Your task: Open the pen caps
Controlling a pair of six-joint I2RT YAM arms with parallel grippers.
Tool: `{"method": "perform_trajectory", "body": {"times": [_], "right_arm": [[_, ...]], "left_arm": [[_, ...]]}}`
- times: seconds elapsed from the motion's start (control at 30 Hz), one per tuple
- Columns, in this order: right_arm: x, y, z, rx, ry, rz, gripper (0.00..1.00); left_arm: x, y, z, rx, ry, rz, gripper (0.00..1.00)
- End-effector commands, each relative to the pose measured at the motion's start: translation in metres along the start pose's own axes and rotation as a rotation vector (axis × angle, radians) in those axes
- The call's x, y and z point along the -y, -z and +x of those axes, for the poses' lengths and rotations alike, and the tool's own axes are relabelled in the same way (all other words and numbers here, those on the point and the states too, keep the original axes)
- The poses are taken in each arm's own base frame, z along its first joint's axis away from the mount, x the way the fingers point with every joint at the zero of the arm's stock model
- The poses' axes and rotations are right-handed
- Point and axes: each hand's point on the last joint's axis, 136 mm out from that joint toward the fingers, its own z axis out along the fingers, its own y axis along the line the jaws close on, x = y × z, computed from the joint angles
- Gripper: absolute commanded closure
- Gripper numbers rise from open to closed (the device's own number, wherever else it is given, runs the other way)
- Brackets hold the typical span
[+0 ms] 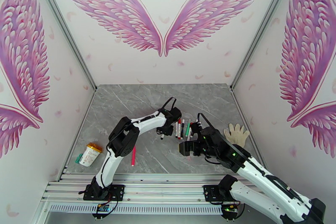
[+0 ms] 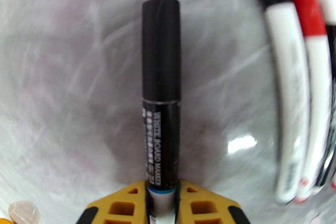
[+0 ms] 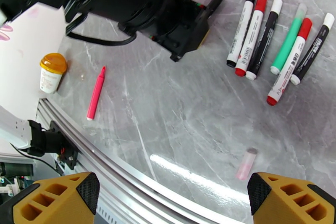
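Progress is early: left gripper (image 2: 162, 198) jaws clench the capped black pen (image 2: 161, 136) at frame centre, right gripper (image 3: 171, 195) jaws stand released, six capped pens (image 3: 263, 40) wait upper right, one pink cap (image 3: 246, 164) lies loose on the desk (image 3: 189, 107).

Top cam high behind my bases (image 1: 103, 192); left wrist tight on black pen (image 2: 161, 94) beside pens (image 2: 294, 94); right wrist farther, same pens.

surface: grey marbled table (image 1: 138, 103) | centre-right: six pens (image 3: 289, 38) side by side | left: pink pen (image 3: 96, 93) alone, orange-lidded bottle (image 3: 52, 72) near edge | right: white glove (image 1: 237, 133) | front: pale pink cap (image 3: 246, 164)
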Motion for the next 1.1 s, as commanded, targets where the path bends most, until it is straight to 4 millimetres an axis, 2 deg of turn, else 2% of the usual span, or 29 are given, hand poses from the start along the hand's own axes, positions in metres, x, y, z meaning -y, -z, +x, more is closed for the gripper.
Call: {"method": "perform_trajectory", "body": {"times": [0.0,0.23,0.53,0.7,0.93,1.07], "right_arm": [[-0.008,-0.004,-0.003,0.008,-0.022,-0.04,0.03],[-0.02,-0.011,-0.009,0.016,-0.085,-0.109,0.06],[-0.032,-0.02,-0.021,0.016,-0.184,-0.168,0.15],[-0.037,-0.026,-0.031,-0.002,-0.226,-0.215,0.19],[-0.045,-0.031,-0.059,-0.015,-0.246,-0.294,0.23],[-0.038,-0.04,-0.074,-0.021,-0.266,-0.297,0.29]], "left_arm": [[0.001,0.04,-0.006,0.106,0.027,0.109,0.84],[-0.009,0.071,0.027,0.194,0.081,0.234,0.86],[0.001,0.104,0.061,0.322,0.054,0.481,0.87],[0.004,0.114,0.071,0.358,0.029,0.548,0.86],[0.013,0.128,0.077,0.411,-0.013,0.625,0.85],[0.02,0.137,0.08,0.432,-0.036,0.655,0.83]]}}
